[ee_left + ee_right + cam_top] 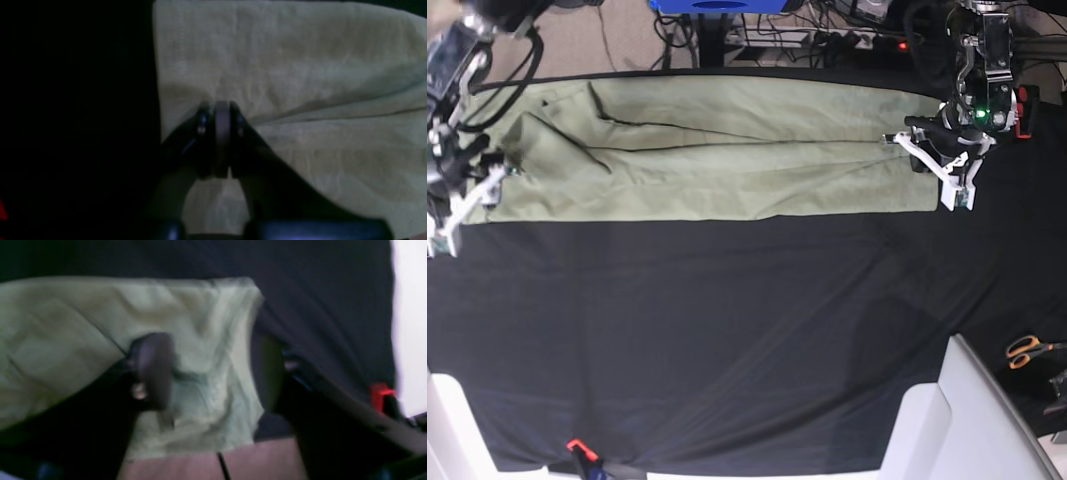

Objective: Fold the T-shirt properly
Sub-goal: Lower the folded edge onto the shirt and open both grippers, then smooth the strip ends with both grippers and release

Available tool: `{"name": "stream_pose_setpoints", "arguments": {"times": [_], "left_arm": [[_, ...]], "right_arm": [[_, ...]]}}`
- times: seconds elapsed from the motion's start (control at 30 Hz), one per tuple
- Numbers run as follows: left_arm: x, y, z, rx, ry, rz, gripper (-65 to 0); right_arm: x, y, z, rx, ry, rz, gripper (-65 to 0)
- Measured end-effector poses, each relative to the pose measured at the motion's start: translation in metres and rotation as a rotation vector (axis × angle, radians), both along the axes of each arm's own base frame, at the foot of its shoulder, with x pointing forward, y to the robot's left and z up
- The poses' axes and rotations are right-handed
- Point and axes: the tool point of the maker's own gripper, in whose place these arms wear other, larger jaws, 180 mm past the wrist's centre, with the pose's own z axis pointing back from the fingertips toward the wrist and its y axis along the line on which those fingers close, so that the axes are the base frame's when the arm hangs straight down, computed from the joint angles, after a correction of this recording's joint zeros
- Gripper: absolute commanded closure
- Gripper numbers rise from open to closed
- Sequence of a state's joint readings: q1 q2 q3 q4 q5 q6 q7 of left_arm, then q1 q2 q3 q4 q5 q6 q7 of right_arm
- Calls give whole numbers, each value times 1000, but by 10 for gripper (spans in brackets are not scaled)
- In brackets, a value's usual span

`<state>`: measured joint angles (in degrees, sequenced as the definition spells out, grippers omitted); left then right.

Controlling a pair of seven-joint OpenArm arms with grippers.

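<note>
The worktop (727,340), draped in a black cloth (757,300), fills most of the base view, and the T-shirt (717,160) lies along its far edge as a long pale sage-green band, folded lengthwise and stretched nearly from one side to the other, with a few creases running along it. A white panel (972,420) rises at the near corner, and beyond it a pair of orange-handled scissors (1030,350) rests off to the side. The left tool (222,133) sits at the end of the T-shirt that lies on the base view's right; in the left wrist view its two dark pads are pressed together, and folds in the fabric run out from them, so it is clamped on the T-shirt near its straight edge. The right tool (213,373) is at the opposite end of the T-shirt; its wrist view is blurred, but the fingers (153,370) stand clearly apart, one over the green cloth and the other over the black cloth just past the hem, with rumpled fabric lying loose between them and, as far as the blur allows, not gripped.
</note>
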<state>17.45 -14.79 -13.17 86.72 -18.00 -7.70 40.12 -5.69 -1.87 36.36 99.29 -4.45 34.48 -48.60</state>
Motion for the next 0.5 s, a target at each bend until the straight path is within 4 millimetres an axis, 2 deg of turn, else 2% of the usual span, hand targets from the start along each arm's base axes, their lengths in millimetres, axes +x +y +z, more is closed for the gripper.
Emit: {"name": "stream_pose_setpoints", "arguments": {"times": [0.1,0.13,0.2,0.33,0.5], "left_arm": [[0,0,0,1,1,0,0],[0,0,0,-1,0,0,0],[0,0,0,0,1,-1,0],[0,0,0,0,1,0,0],[-2,0,-1,0,3,0,0]], "right_arm": [[6,-4,-27,47,55,-4,-14],[9,-6,-34,61,57,-7,0],[12,-7,-49,96,72,-5,-26],[22,-4,-71,165,70,-10,-27],[34,-17,-84,198,48,-27,-27]]}}
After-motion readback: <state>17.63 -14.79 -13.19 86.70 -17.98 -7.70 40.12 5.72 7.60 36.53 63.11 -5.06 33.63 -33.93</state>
